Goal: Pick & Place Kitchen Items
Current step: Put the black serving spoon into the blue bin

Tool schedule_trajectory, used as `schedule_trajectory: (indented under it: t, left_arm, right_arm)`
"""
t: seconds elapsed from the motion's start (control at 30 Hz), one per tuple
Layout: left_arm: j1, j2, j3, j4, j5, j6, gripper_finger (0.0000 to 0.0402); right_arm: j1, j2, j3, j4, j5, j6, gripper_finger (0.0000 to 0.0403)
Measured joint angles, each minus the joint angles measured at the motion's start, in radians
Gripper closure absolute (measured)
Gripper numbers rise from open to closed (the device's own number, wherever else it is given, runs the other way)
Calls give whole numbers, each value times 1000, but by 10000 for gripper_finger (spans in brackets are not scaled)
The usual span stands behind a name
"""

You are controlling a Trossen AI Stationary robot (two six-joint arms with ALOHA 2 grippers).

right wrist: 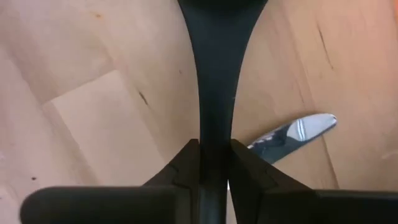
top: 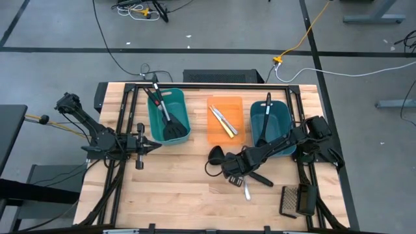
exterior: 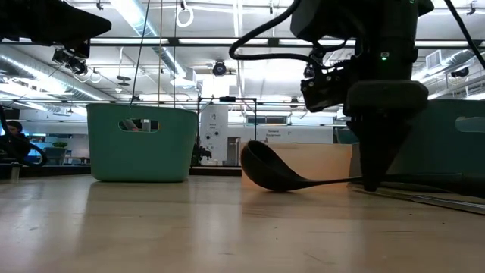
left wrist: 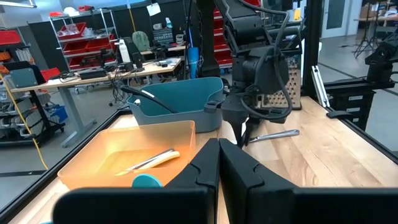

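Observation:
A black ladle lies on the table in front of the orange tray, its bowl resting on the wood. My right gripper stands over its handle, pointing down, shut on it. A silver knife lies flat just beside it on the near side. The orange tray holds a yellow and a silver knife. Black spatulas stand in the left teal tub; another black utensil sits in the right teal tub. My left gripper hovers shut beside the left tub, touching nothing. My right gripper pinches the ladle's handle between its two fingers, a short way back from where it widens into the bowl. The fingers come from above, pointing down, across the handle. The bowl sits on the table and the handle runs about level.
A dark mesh grater lies near the table's near right corner. A black frame rail runs along the table's sides. Bare wood spreads over the near left part of the table.

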Motion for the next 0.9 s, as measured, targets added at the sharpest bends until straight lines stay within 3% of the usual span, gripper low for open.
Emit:
schedule_trajectory:
  t: [0.23, 0.47, 0.6, 0.77, 0.9]
  left_arm:
    - [0, 0, 0, 0, 0, 0, 389]
    - [0, 0, 0, 0, 0, 2, 389]
    - [0, 0, 0, 0, 0, 1, 389]
    - [0, 0, 0, 0, 5, -5, 389]
    - [0, 0, 0, 0, 7, -6, 389]
  right_arm:
    - [0, 0, 18, 5, -1, -36, 342]
    - [11, 0, 147, -15, 1, -114, 342]
    - [38, -11, 226, 5, 49, -244, 342]
    - [58, -148, 240, 55, 96, -357, 342]
    - [62, -342, 173, 55, 214, -389, 342]
